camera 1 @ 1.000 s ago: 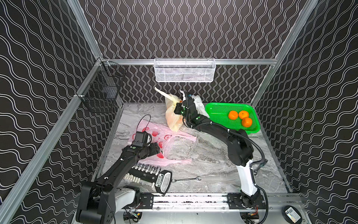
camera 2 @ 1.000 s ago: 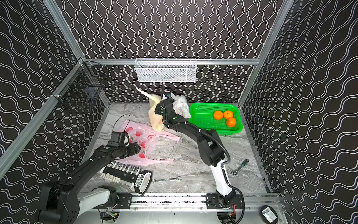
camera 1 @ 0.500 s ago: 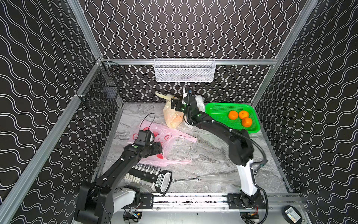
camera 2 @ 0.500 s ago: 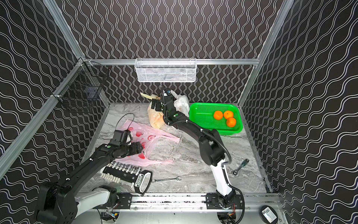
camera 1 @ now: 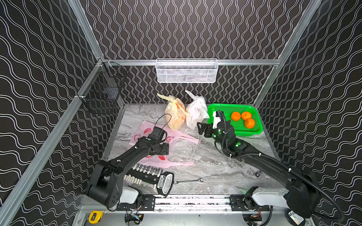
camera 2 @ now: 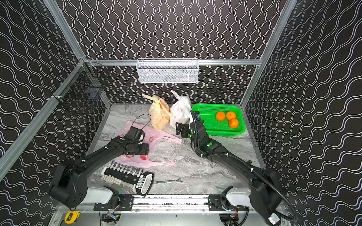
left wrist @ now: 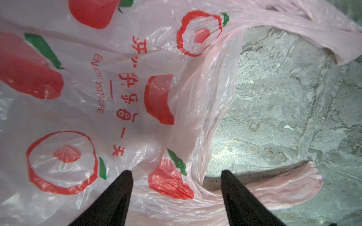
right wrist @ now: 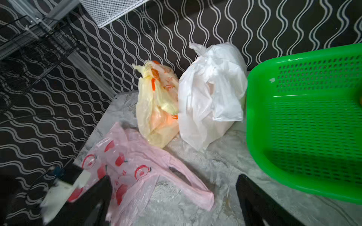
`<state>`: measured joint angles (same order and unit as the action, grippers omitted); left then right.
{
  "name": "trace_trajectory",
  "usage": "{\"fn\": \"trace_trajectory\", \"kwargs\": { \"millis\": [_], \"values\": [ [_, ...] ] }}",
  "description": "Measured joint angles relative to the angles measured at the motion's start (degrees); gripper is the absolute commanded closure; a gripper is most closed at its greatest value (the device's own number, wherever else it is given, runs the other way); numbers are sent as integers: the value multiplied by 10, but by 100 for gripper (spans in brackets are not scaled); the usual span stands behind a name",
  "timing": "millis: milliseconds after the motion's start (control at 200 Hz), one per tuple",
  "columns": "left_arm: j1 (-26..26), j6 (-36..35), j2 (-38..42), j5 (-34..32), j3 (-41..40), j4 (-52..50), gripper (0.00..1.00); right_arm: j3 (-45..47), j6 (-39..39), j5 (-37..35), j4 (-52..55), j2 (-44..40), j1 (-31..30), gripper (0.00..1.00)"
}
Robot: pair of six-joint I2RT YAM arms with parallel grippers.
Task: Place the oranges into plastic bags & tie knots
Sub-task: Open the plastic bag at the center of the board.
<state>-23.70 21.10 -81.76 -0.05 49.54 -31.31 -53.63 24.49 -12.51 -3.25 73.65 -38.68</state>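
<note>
We held our left gripper low over the pink bag, with its fingers spread apart and grasping nothing. The edge of the bag's mouth ran up between them. The pink bag lay flat on the table, left of the middle, its two handles stretched out toward the centre.

Our right gripper hung above the table, just in front of the white bag and beside the near left corner of the green basket. Its fingers were released wide, with nothing between them.

The yellow bag and the white bag stood touching, side by side against the back wall. Each was closed at the top: the yellow bag's knot and the white bag's knot both had loose tails sticking up. Orange bulges showed through the yellow bag; what the white one held we could not tell. Three oranges sat together in the right part of the basket, well apart from both grippers.
</note>
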Motion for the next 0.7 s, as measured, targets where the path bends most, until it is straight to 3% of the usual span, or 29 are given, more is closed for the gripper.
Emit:
{"fn": "trace_trajectory", "kwargs": {
  "millis": [250,505,701],
  "values": [
    [0,-20,-63,23,18,-1,35,19,-6,45,73,-12,2,0],
    [0,-30,-92,-25,17,16,53,14,-16,109,86,-8,-3,0],
    [0,-30,-114,-38,15,35,67,12,-8,108,107,-5,-5,0]
  ]
}}
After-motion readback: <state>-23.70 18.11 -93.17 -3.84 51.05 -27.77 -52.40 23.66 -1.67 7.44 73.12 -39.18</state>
